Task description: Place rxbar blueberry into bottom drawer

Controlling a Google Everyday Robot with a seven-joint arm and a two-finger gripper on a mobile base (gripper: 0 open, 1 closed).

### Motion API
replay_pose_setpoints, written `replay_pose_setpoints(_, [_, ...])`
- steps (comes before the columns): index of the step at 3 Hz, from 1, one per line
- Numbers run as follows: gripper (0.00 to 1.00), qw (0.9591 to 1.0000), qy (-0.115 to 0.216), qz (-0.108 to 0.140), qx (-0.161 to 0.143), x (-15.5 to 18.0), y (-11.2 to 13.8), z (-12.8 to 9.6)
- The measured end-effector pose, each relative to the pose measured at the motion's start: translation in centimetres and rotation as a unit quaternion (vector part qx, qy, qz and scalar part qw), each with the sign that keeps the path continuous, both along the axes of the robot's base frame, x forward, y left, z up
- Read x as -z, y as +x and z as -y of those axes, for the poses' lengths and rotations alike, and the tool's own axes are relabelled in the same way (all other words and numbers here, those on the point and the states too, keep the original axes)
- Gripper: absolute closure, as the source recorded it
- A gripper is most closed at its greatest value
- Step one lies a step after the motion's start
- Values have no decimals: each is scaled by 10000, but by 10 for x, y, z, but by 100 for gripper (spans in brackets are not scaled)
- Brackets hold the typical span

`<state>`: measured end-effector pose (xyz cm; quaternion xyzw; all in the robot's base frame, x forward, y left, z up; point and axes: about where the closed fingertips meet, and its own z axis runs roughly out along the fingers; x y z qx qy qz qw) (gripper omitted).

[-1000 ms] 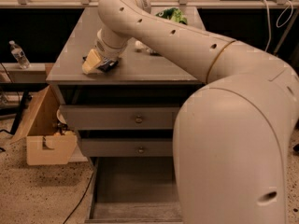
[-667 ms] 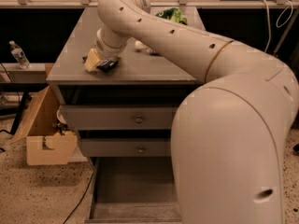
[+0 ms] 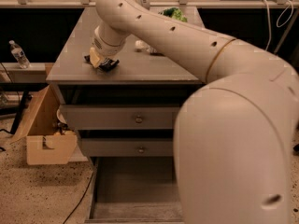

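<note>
The rxbar blueberry [image 3: 110, 66] lies as a small dark flat bar on the grey cabinet top [image 3: 140, 64], near its front left. My gripper [image 3: 100, 61] is down on the cabinet top right at the bar, and its yellowish end covers most of the bar. The bottom drawer [image 3: 135, 190] is pulled out at floor level below, showing a bare grey floor. My big white arm hides its right part.
A green crinkled bag [image 3: 174, 14] and a small white object [image 3: 140, 44] sit at the back of the cabinet top. Two upper drawers with brass knobs [image 3: 138, 119] are closed. An open cardboard box [image 3: 44, 139] stands at the left, and a plastic bottle [image 3: 18, 55] on a shelf beyond.
The gripper has stayed at the bar on the cabinet top with only a very slight shift. Nothing else has moved.
</note>
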<state>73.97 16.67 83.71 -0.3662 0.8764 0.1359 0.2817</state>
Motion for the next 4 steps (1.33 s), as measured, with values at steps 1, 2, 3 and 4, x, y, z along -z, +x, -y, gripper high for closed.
replay_pose_setpoints(1, [100,9989,365,203,-232,-33,-30,19])
replay_pose_setpoints(2, [100,9937,792,372,-707,-62,-70,79])
replay_pose_setpoints(3, [100,9936,791,371,-709,-62,-70,79])
replay_pose_setpoints(4, [100,9917,680,285,-1050,-73,-103,80])
